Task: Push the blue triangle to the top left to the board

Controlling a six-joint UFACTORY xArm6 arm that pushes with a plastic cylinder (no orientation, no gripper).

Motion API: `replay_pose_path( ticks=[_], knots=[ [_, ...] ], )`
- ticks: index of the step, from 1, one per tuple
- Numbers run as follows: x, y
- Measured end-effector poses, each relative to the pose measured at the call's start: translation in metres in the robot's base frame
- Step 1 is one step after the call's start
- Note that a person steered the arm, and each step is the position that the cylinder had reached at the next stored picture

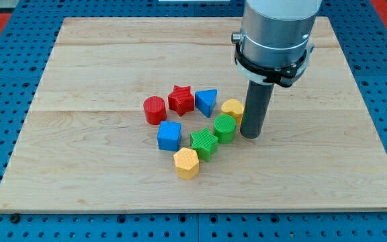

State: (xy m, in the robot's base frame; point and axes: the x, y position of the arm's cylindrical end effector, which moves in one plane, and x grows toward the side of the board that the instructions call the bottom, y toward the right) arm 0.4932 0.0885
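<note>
Blocks (195, 101) — beside blue triangle (206, 101).

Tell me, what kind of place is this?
Probably a robotics lab bench: a wooden board on a blue pegboard table, toy blocks such as the blue triangle, and my tip right of them.

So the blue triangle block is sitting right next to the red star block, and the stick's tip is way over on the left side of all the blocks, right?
Not quite. The blue triangle block does sit right beside the red star block, but my tip is on the view's right of the blocks, next to the green round block and the yellow block. The camera view shows this.
</note>
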Motion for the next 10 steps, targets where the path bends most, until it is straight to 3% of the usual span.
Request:
replay_pose_path(
  ticks=[5, 6, 7, 10],
  knots=[
    [-0.002, -0.003],
    [-0.015, -0.018],
    [-0.018, -0.086],
    [-0.067, -0.048]
  ],
)
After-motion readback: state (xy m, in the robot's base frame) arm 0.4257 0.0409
